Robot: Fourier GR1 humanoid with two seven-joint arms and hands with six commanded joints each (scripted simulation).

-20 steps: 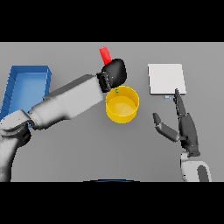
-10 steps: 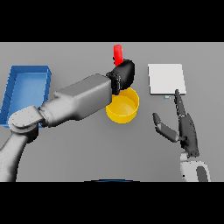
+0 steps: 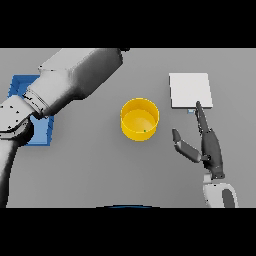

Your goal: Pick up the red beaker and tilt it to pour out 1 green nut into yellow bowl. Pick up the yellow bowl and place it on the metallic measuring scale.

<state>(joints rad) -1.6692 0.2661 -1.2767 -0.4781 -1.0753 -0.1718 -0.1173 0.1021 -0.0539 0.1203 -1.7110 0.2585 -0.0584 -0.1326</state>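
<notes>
The yellow bowl (image 3: 140, 119) is holding a green nut (image 3: 145, 131); the right hand (image 3: 209, 147) is waiting open beside it, probably for lifting it to the scale (image 3: 190, 90).

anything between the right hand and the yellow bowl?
No. In the head view only bare grey table lies between the right hand and the yellow bowl.

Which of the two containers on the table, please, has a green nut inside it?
The yellow bowl: a green nut lies inside it; the blue tray shows none.
</notes>
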